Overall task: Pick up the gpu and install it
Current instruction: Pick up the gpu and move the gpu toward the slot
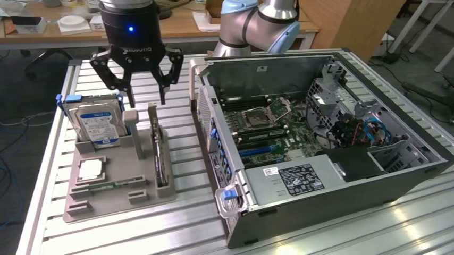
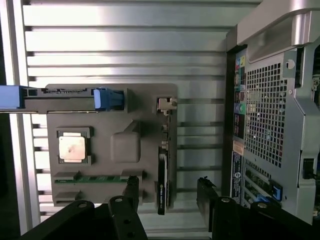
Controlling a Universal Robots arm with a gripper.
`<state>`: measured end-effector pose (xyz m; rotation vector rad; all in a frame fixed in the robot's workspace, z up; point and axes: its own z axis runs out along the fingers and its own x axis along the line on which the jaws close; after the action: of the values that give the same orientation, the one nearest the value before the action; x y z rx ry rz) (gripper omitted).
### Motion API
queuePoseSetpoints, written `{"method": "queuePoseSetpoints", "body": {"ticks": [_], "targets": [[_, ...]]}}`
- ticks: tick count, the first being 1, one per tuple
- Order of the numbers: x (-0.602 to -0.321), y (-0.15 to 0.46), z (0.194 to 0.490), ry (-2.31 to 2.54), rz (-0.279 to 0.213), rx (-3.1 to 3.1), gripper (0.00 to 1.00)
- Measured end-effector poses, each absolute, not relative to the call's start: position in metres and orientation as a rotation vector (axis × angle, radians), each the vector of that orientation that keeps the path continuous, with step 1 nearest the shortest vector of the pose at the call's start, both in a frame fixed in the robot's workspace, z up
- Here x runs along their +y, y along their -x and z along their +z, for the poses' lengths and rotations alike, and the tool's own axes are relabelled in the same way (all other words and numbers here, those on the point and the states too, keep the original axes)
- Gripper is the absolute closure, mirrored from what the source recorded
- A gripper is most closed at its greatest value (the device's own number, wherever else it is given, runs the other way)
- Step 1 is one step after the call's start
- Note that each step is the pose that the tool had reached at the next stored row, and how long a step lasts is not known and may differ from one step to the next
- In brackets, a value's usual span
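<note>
The gpu [image 1: 157, 154] is a thin dark card standing on its long edge in a slot of the grey holder tray [image 1: 114, 204], its metal bracket end farthest from the camera. In the wrist view the gpu [image 2: 163, 167] appears edge-on as a narrow dark strip. My gripper [image 1: 146, 101] hangs just above the card's bracket end, open and holding nothing. In the wrist view my gripper [image 2: 167, 192] has its two black fingers [image 2: 131, 187] spread to either side of the card. The open computer case [image 1: 319, 133] lies at the exterior view's right, motherboard [image 1: 273, 127] exposed.
On the same tray stand a hard drive [image 1: 95, 125] with a blue-white label, a processor chip [image 1: 91, 170] and a green memory stick [image 1: 110, 186]. The case's perforated rear wall [image 2: 270, 115] is close beside the tray. Everything rests on a ribbed aluminium table [image 1: 184, 228].
</note>
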<state>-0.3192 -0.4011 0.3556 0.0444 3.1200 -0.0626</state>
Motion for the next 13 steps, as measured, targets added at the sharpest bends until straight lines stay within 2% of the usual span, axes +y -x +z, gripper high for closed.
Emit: {"method": "queuePoseSetpoints", "body": {"ticks": [7, 13], "targets": [[-0.401, 0.319, 0.346, -0.044, -0.059, 3.121, 0.41], [-0.400, 0.319, 0.341, -0.045, -0.031, 3.121, 0.41]]}}
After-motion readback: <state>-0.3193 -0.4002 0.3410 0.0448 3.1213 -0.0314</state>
